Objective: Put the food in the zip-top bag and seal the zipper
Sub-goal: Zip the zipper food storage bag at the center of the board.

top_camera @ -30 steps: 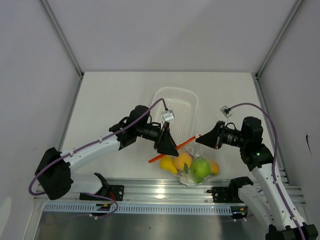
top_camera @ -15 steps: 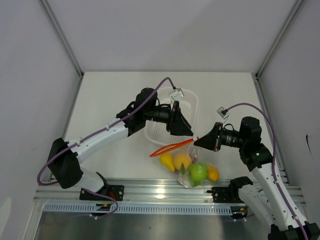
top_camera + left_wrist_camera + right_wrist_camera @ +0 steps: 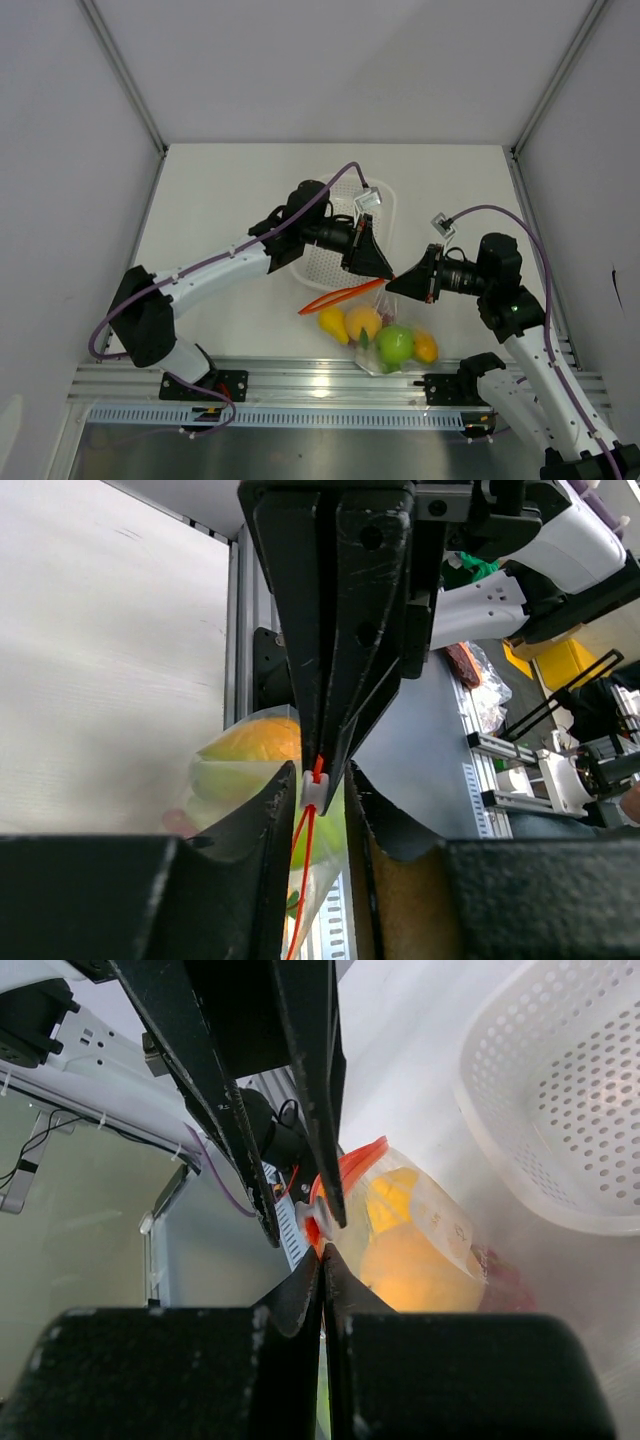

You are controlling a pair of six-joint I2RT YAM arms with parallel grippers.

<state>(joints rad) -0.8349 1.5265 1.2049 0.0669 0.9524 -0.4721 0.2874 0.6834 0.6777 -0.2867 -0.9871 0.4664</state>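
Note:
The clear zip-top bag [image 3: 385, 340] lies near the front edge holding the food: a green apple [image 3: 395, 343], an orange fruit [image 3: 365, 322] and yellow fruits [image 3: 335, 325]. Its orange-red zipper [image 3: 340, 296] runs up to the right, lifted off the table. My right gripper [image 3: 392, 288] is shut on the zipper's right end, as the right wrist view [image 3: 322, 1255] shows. My left gripper [image 3: 387, 271] is right beside it, jaws a little apart astride the zipper's white slider [image 3: 312, 790], not touching it. The bag also shows in the right wrist view [image 3: 420, 1250].
The white perforated basket [image 3: 345, 205] stands empty just behind the two grippers, partly under the left arm. The metal rail [image 3: 320, 380] with the arm bases runs along the near edge, close in front of the bag.
My left gripper has moved right along the zipper, from its left part up to the right gripper. The right gripper has held its end almost still. The strip now lies flatter.

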